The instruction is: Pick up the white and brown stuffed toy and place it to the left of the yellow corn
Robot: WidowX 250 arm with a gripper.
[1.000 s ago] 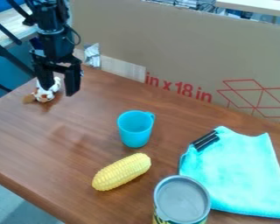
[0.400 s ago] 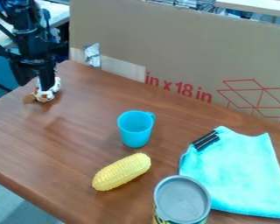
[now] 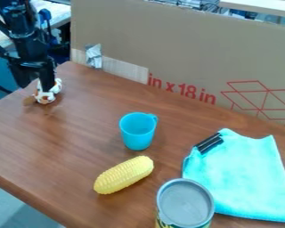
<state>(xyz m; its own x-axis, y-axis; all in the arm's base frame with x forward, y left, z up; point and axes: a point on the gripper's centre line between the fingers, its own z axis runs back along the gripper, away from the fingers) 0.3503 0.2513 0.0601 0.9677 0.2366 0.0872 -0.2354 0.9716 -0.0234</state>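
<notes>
The black hand (image 3: 35, 87) looks to have reached the white-and-brown toy (image 3: 47, 92), which sits by the worktop's (image 3: 85, 124) upper-left edge, near the far corner. Its 2 fingers are wide apart, 1 overlapping the toy; I can't tell whether they touch. No grip or lift is made. Compared with 1.0 s ago, the hand is farther left; the toy hasn't visibly moved.

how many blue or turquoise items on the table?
2. Blue mug near the middle, just behind the yellow corn; turquoise cloth on the right side, behind and beside the can. Something small could be hidden behind the can.
</notes>
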